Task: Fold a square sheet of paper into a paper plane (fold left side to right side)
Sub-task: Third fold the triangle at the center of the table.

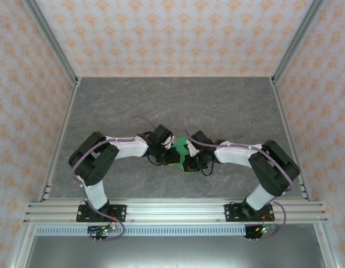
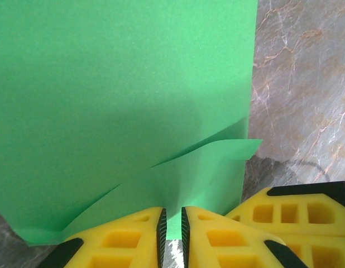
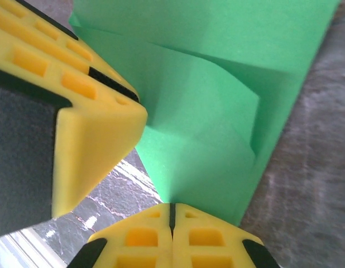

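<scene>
At the middle of the grey table point(image 1: 217, 106), the left gripper point(image 2: 172, 216) holds its jaws a slit apart around a raised flap of the square sheet of paper point(image 2: 122, 84); whether they truly pinch it cannot be told. The green sheet lies partly folded between the two arms. Just beside, the right gripper point(image 3: 172, 205) is clamped tight on a lifted point of the paper.

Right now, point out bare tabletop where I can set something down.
Crowded: the centre, where the left gripper is at, and the right gripper pinches, the thin bright green paper sheet. Free: the grey marbled tabletop beyond them, up to the far patterned wall.
</scene>
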`<state>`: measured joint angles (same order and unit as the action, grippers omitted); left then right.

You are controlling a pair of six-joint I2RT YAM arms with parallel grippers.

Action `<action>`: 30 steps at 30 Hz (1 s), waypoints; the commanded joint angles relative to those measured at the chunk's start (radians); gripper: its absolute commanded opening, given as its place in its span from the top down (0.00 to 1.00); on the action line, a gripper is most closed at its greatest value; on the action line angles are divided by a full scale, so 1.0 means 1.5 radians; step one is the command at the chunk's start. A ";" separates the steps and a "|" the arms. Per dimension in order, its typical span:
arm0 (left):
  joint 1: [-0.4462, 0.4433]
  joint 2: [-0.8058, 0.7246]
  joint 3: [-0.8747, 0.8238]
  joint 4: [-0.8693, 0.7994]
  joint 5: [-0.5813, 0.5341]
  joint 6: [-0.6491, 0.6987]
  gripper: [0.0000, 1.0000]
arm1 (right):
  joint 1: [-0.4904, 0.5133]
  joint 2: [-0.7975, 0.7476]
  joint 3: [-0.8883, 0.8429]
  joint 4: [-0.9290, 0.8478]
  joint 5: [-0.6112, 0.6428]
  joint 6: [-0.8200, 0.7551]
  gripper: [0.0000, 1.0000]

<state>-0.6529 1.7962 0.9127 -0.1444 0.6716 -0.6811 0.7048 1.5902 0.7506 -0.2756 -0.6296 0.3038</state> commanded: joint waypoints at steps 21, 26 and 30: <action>-0.002 -0.008 -0.040 -0.009 -0.055 0.000 0.83 | 0.058 -0.063 -0.013 0.036 0.143 0.357 1.00; -0.002 -0.008 -0.039 -0.009 -0.056 0.001 0.84 | 0.061 -0.036 -0.009 0.044 0.129 0.362 1.00; -0.002 -0.007 -0.038 -0.012 -0.057 0.003 0.84 | 0.069 -0.013 -0.002 0.041 0.126 0.362 1.00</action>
<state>-0.6529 1.7885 0.8879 -0.1108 0.6632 -0.6830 0.7956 1.5501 0.7403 -0.2207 -0.4480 0.8272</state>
